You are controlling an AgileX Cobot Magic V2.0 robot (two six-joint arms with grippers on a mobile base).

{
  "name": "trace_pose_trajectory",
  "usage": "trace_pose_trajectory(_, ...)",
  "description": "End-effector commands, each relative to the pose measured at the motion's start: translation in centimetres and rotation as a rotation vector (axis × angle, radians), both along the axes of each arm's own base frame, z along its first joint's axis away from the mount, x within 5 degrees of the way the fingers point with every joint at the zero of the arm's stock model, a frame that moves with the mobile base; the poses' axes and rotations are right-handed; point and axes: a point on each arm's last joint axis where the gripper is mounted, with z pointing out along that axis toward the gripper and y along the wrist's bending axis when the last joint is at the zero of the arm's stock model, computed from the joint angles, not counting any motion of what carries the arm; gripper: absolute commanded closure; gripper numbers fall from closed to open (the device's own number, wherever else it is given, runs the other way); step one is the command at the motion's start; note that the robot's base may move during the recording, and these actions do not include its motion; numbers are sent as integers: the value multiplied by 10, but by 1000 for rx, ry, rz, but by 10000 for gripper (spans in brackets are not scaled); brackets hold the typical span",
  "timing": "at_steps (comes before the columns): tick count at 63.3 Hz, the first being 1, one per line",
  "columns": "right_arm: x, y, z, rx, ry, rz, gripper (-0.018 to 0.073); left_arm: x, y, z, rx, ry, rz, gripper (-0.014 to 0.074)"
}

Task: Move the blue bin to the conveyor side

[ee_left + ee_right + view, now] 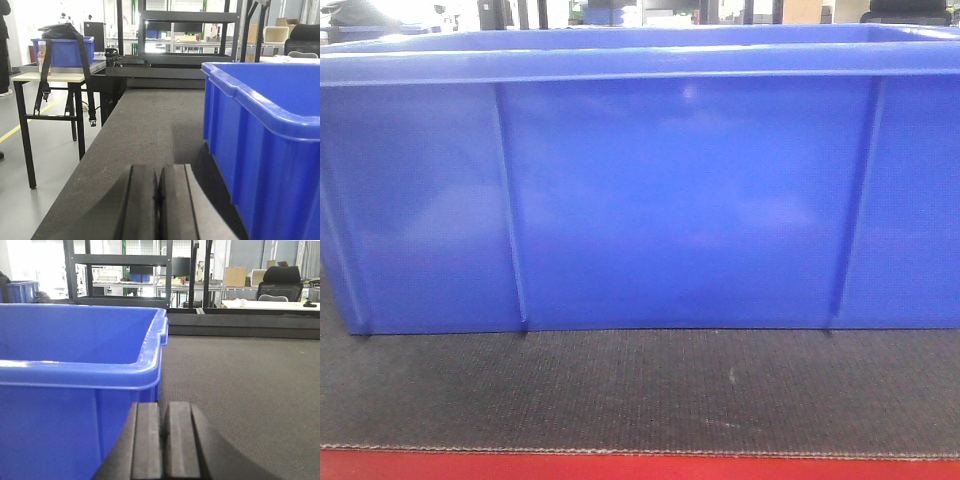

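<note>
No brand, label or writing is showing legibly in any view. In the left wrist view, the left gripper (159, 200) is sitting at 6 o'clock with its pads pressed together, pinching nothing, low over the conveyor (150, 125). The bin (260, 145) is standing on the belt at 3 o'clock of it, just beside, apart. At 10 o'clock a table (55, 76) is carrying a second blue crate (65, 50). In the front view the bin (650, 200) is filling the frame, resting on the belt (640, 390) behind its red edge (640, 468). In the right wrist view the right gripper (164, 440), pads likewise pressed together and holding nothing, is sitting at 6 o'clock, the bin (75, 370) lying at 9 o'clock, very near.
</note>
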Motion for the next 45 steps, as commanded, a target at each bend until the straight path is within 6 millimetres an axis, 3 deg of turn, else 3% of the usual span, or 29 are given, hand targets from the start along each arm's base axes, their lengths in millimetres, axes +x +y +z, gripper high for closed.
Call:
trace_pose_trajectory(1, -1, 0, 2, -14, -29, -5, 647, 0, 0, 2, 16, -21, 3, 603)
trace_pose_trajectory(45, -1, 0, 2, -14, -29, -5, 647, 0, 0, 2, 16, -23, 4, 603)
